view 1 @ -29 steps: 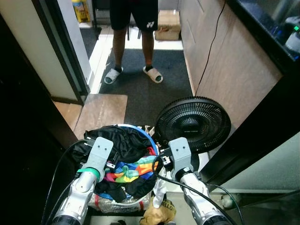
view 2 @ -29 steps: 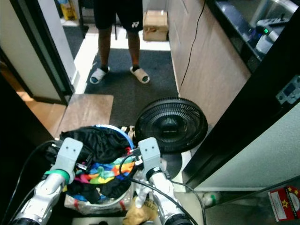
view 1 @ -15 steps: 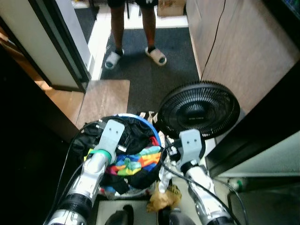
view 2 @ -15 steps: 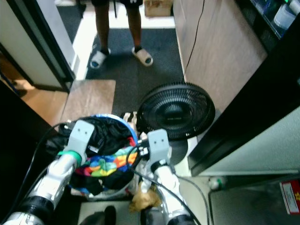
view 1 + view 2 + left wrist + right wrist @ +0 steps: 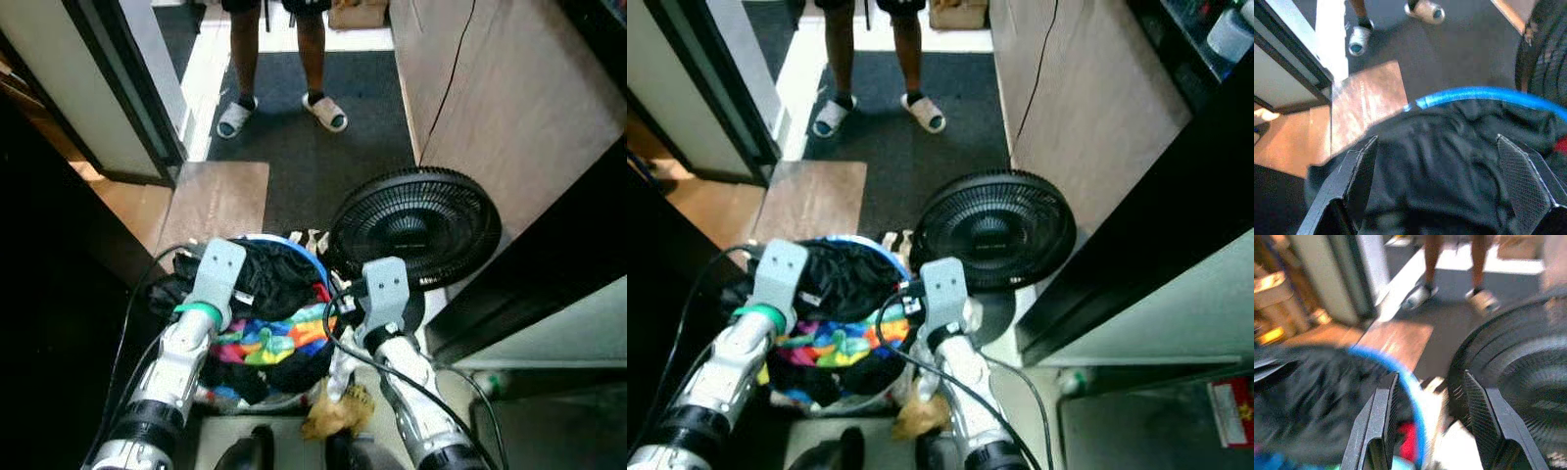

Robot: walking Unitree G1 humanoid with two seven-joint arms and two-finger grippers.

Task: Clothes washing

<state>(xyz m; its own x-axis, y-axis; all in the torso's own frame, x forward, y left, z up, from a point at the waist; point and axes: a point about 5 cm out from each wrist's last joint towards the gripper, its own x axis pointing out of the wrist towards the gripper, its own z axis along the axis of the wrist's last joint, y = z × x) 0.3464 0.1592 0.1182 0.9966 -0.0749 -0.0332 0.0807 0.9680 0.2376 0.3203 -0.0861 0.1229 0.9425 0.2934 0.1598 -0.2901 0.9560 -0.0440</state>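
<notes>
A laundry basket with a blue rim (image 5: 306, 257) sits low in front of me, heaped with black garments (image 5: 269, 282) and a rainbow-coloured garment (image 5: 266, 341). My left gripper (image 5: 1436, 142) is at the basket's left side. Its fingers (image 5: 1359, 171) are spread wide over the black cloth (image 5: 1440, 161), with the blue rim (image 5: 1474, 93) just beyond. At the basket's right side is my right gripper (image 5: 1430, 377), also open, and the blue rim (image 5: 1413, 391) runs between its fingers (image 5: 1381, 416). The fingertips of both are hidden in the eye views.
A black floor fan (image 5: 416, 227) stands close to the right of the basket, against a wooden cabinet wall (image 5: 490, 108). A person in slippers (image 5: 235, 117) stands ahead on dark carpet (image 5: 313, 162). A door frame (image 5: 127, 88) is to the left. Crumpled yellow-brown stuff (image 5: 333, 413) lies at my feet.
The whole picture has shifted, so the camera has moved; the fan and the person's feet now sit higher in view. Both arms stay at the basket's two sides.
</notes>
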